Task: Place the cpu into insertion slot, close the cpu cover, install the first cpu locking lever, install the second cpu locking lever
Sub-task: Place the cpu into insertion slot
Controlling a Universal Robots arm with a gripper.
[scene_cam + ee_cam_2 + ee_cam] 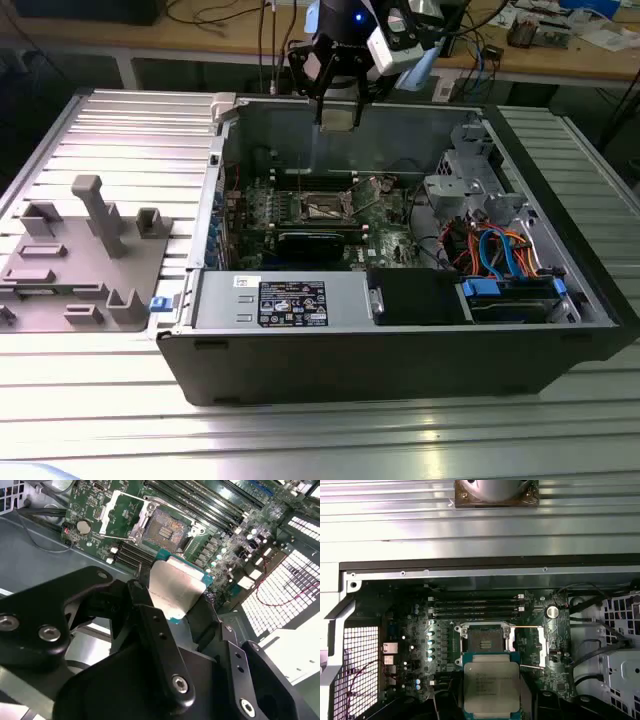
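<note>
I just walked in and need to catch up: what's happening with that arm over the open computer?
The arm's gripper is shut on the cpu, holding it above the motherboard inside the open computer case. The insertion slot below is empty, with the cpu cover swung open beside it. The chip is not yet seated, so nothing is closed or locked.

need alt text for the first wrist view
The gripper holds the cpu, silver top up, over the green motherboard, near the open insertion slot. The cpu cover stands flipped open beside the slot.
</note>
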